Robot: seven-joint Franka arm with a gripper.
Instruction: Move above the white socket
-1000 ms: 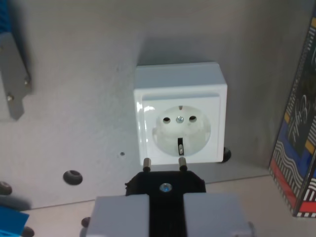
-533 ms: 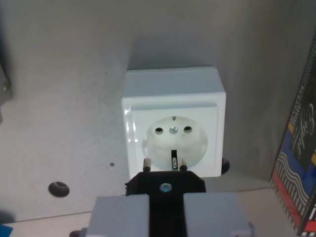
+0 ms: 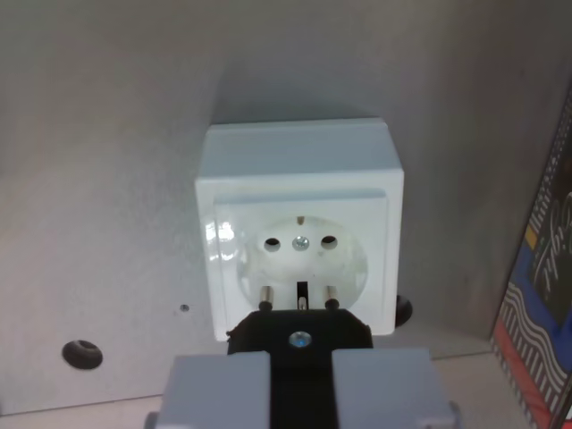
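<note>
White socket (image 3: 300,234) seen centre of wrist view, mounted on grey panel (image 3: 107,179). Black plug (image 3: 299,329) clamped in gripper (image 3: 300,380), pins overlapping recess. Socket judged rigid, fixed, smooth plastic; not to be grasped, only aligned over.

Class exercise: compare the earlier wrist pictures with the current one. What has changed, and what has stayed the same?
The camera advanced: the white socket looms larger, and the black plug pins now overlap its recess. The grey bracket and blue parts left view. The end effector keeps gripping the plug; the patterned box remains at the wrist view's right.
</note>
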